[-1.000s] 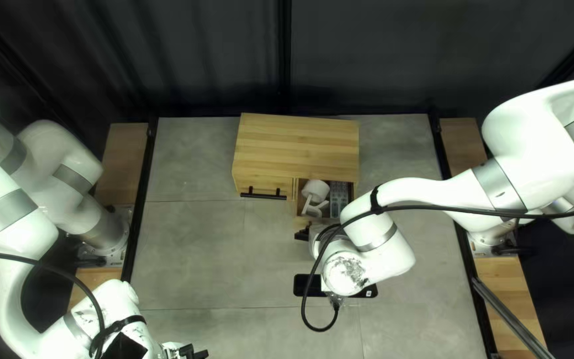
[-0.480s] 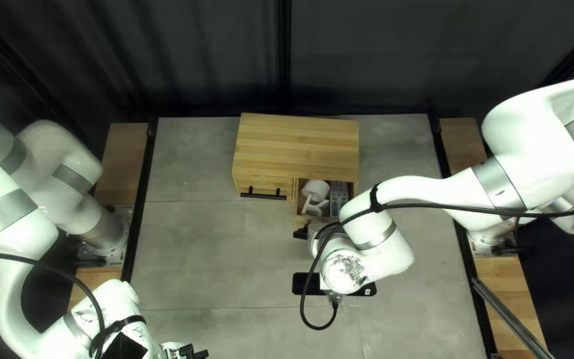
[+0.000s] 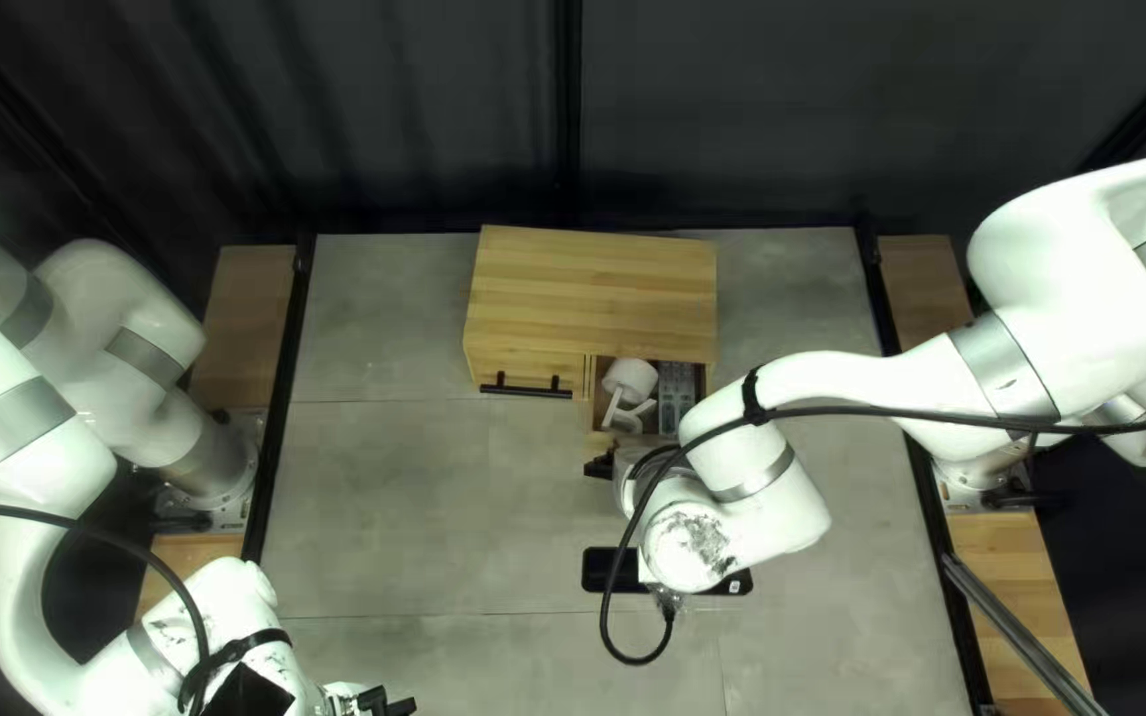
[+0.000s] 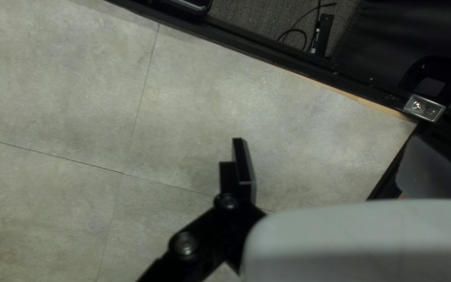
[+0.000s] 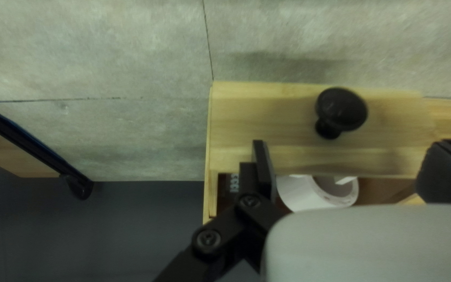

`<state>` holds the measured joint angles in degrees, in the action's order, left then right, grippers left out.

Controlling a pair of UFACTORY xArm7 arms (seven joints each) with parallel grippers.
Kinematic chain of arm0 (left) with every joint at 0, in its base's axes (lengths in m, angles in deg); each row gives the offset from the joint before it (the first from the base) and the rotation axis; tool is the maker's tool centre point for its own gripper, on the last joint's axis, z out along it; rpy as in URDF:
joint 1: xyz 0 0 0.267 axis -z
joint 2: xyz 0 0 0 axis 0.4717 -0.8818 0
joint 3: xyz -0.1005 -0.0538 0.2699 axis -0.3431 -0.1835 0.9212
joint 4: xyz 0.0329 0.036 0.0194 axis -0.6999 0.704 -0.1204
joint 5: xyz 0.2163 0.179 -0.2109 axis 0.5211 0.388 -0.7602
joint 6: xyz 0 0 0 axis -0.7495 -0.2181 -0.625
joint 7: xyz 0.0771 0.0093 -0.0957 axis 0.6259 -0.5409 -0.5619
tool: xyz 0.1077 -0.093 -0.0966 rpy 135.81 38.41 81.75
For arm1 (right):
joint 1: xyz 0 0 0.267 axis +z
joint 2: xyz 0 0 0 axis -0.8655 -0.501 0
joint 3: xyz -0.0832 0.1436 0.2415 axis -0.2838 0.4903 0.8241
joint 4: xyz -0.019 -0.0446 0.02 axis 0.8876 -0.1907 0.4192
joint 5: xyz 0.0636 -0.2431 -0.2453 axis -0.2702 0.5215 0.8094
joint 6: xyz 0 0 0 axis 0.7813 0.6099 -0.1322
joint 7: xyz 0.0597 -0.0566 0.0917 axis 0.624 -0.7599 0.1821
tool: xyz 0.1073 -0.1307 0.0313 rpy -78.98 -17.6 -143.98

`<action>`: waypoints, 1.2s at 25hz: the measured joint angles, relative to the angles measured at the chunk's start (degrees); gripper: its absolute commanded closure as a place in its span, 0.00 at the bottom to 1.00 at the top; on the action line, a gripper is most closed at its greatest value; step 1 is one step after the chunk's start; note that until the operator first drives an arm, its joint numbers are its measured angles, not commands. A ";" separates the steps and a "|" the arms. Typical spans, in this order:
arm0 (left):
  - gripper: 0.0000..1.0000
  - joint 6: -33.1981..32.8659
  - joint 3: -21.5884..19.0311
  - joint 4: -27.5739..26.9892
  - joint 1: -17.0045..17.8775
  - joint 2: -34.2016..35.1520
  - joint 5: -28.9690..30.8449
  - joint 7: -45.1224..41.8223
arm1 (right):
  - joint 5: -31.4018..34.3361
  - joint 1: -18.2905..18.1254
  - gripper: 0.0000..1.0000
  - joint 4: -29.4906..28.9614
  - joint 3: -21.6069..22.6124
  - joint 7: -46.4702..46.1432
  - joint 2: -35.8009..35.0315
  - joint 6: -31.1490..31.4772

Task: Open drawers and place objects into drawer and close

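In the top left view my right gripper [image 3: 602, 468] is just before the pulled-out right drawer [image 3: 596, 385] of a wooden cabinet [image 3: 593, 298]. That drawer holds a white cup [image 3: 630, 379], another white item and a grey remote [image 3: 677, 398]. The cabinet's left drawer [image 3: 527, 367] is closed. In the right wrist view the gripper [image 5: 353, 151] is open, with a black knob [image 5: 340, 110] on the drawer front ahead of it and the white cup [image 5: 317, 193] below. My left gripper [image 3: 387, 703] stands at the near edge, open and empty in its wrist view [image 4: 330, 151].
My right arm [image 3: 865, 391] reaches low over the table from its right side, hiding part of the drawer. A flat black bar [image 3: 610, 570] shows by its wrist. A black cable [image 3: 613, 597] loops below. In the left wrist view the table's black edge rail [image 4: 246, 47] runs ahead.
My right gripper has shifted very slightly toward the left of the top left view, along with the black bar. The left arm, cabinet and drawer contents look unmoved.
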<state>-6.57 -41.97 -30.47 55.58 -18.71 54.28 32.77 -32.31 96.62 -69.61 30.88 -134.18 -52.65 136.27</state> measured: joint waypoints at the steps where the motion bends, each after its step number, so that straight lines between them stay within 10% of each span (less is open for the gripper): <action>1: 0.00 0.00 0.00 0.00 0.00 0.00 0.00 0.00 | -0.18 0.02 0.00 -0.05 0.07 0.08 -0.09 -0.13; 30: 0.00 0.00 0.00 0.00 0.00 0.00 0.00 0.00 | 1.54 -1.23 0.00 3.36 -1.03 -0.10 0.37 -3.92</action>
<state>-6.57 -41.97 -30.47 55.58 -18.71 54.28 32.77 -30.77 95.38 -66.25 29.85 -134.28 -52.29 132.34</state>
